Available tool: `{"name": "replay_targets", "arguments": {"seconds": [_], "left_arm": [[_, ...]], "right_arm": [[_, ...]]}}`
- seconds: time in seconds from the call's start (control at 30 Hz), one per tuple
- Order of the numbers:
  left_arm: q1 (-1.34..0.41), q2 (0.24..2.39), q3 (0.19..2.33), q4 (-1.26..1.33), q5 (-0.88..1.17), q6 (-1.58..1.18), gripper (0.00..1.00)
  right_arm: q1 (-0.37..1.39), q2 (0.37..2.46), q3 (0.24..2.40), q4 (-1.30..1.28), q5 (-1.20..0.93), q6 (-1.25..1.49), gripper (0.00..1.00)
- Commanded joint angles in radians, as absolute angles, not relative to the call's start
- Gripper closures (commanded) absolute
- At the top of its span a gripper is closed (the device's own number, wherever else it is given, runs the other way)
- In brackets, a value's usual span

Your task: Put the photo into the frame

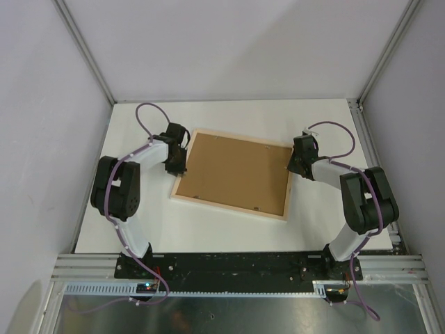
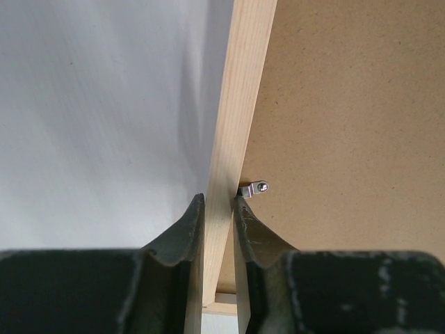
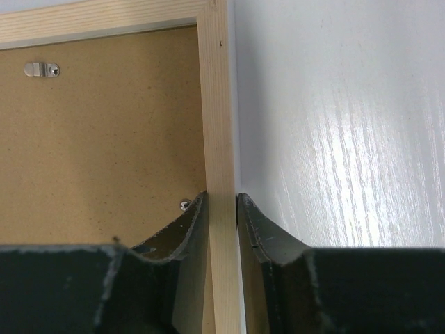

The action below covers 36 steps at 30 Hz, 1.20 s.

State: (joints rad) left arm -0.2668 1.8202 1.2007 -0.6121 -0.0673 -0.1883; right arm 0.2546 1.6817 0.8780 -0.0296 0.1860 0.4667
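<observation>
The frame (image 1: 229,209) lies back side up in the middle of the white table, its pale wood rails around a plain brown backing board (image 1: 233,172). The photo is hidden. My left gripper (image 1: 176,167) is shut on the frame's left rail; in the left wrist view the gripper (image 2: 219,202) pinches the wood rail (image 2: 240,90) just below a small metal clip (image 2: 256,188). My right gripper (image 1: 295,163) is opening around the right rail; in the right wrist view the gripper (image 3: 222,198) straddles the rail (image 3: 217,104) beside the backing board (image 3: 104,139).
The white table (image 1: 229,115) is bounded by grey walls and aluminium posts at the back and sides. Another metal clip (image 3: 40,69) sits near the frame's far corner, and a screw head (image 3: 184,204) shows next to my right gripper's inner finger.
</observation>
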Motion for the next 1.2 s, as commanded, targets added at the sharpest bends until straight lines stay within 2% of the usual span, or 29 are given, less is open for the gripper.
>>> {"name": "replay_targets", "arguments": {"seconds": [0.0, 0.1, 0.33, 0.4, 0.63, 0.83, 1.0, 1.17], "left_arm": [[-0.267, 1.778, 1.196, -0.596, -0.031, -0.262, 0.92], [-0.252, 1.771, 1.223, -0.597, -0.053, -0.300, 0.83], [-0.153, 1.665, 1.235, -0.608, -0.072, -0.467, 0.51], [-0.136, 1.607, 1.215, -0.620, -0.091, -0.530, 0.46], [-0.169, 1.368, 0.977, -0.640, -0.118, -0.932, 0.41], [-0.340, 1.206, 0.788, -0.639, -0.114, -1.298, 0.43], [-0.488, 1.236, 0.770, -0.636, -0.115, -1.475, 0.41], [-0.564, 1.344, 0.800, -0.619, -0.089, -1.540, 0.41]], "right_arm": [[0.265, 1.639, 0.885, -0.080, 0.135, 0.473, 0.73], [0.274, 1.638, 0.885, -0.100, 0.140, 0.482, 0.69], [0.295, 1.576, 0.876, -0.152, 0.177, 0.492, 0.43], [0.291, 1.545, 0.873, -0.160, 0.181, 0.491, 0.38], [0.287, 1.443, 0.874, -0.170, 0.186, 0.506, 0.31], [0.298, 1.366, 0.881, -0.180, 0.177, 0.516, 0.30], [0.315, 1.334, 0.882, -0.190, 0.183, 0.519, 0.30], [0.320, 1.322, 0.882, -0.204, 0.194, 0.525, 0.30]]}}
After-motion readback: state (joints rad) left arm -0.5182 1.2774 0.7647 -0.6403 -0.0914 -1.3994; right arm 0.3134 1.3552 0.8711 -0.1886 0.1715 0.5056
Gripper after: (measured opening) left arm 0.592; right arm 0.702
